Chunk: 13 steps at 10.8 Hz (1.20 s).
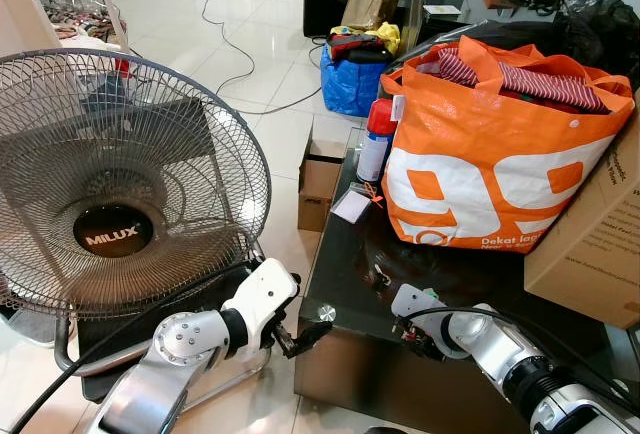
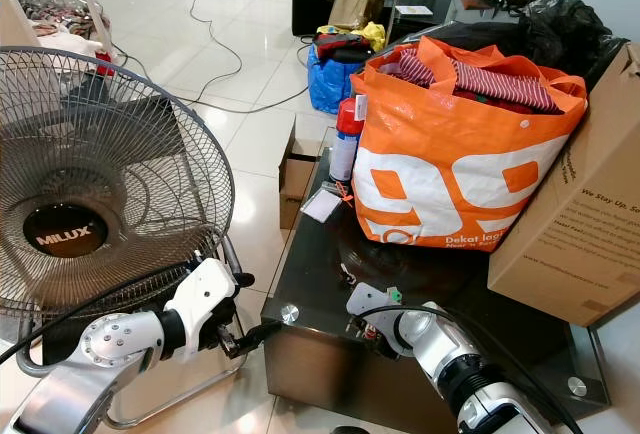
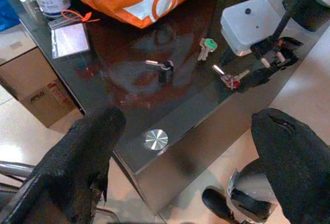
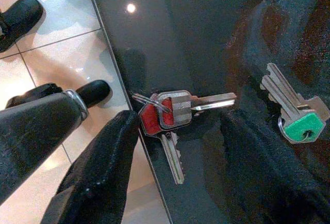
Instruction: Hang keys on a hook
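Floor: pale glossy tiles [image 1: 250, 14], cables trailing across them.
Fan: large mesh-guarded floor fan [image 1: 115, 179], "MILUX" on the hub, at far left, beside the table's left end.
Left gripper: left gripper [image 1: 300, 337] sits low at the near left corner of the table, off its edge; fingers [image 3: 82, 157] spread wide in the left wrist view, nothing between them.
Cardboard box: small box [image 1: 322, 169] on the floor against the table's left side.
Table: low dark glass table [image 1: 345, 264], round metal stud at its near corner.
Card: white card [image 1: 351, 205] flat on the glass near the spray can, orange tie next to it.
Spray can: white can with red cap [image 1: 376, 139], upright, just beside the orange bag.
Black-headed key: black-headed key [image 3: 161, 68] lies alone mid-table, apart from the others.
Red key bunch: red key bunch [image 4: 167, 113] on a ring, flat on the glass right at the table's near edge.
Right gripper: right gripper [image 4: 175, 131] down over the red key bunch, fingers parted on either side of it; no hold on it visible.
Green key: green-headed key [image 4: 294, 113] flat on the glass, near the bunch but not touching.
Orange bag: big orange bag [image 1: 500, 144], stuffed with striped cloth, at the back of the table.
Carton: brown carton [image 1: 600, 224] at far right, touching the bag.
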Motion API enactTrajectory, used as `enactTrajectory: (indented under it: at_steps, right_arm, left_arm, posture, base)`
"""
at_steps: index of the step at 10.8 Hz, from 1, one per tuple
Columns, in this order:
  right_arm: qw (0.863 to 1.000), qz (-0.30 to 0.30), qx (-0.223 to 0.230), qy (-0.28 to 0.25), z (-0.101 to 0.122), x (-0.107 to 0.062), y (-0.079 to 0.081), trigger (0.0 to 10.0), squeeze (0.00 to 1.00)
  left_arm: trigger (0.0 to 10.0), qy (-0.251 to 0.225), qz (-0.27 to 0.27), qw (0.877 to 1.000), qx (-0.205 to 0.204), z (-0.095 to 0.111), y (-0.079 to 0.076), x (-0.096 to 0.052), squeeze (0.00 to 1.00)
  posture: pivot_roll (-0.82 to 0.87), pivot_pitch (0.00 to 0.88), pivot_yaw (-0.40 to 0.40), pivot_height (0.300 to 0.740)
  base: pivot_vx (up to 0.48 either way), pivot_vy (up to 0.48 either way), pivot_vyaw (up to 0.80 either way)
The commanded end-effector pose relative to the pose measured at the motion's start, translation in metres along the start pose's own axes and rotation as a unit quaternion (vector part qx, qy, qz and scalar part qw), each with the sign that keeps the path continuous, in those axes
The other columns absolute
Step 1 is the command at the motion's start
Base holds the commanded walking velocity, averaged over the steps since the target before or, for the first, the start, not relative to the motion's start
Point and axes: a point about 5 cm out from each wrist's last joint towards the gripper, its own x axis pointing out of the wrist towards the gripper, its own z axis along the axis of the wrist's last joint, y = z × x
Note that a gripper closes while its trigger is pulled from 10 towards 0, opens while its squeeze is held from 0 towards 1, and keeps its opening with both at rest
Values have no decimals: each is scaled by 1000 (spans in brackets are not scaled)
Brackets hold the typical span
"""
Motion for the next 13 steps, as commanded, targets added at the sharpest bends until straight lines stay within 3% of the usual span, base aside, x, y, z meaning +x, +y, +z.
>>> enactTrajectory:
  at_steps: [1,13]
  right_arm:
    - [1000,-23,-1,15,-5,-2,-8,0,0]
    - [999,-32,2,8,-2,-3,-16,0,0]
  left_arm:
    - [10000,-3,-2,1000,7,4,-1,2,0]
    - [10000,-6,-5,1000,10,5,-2,4,0]
  posture:
    - [-140,0,-65,740]
    - [-144,0,-64,740]
  base:
    - [0,0,0]
    - [0,0,0]
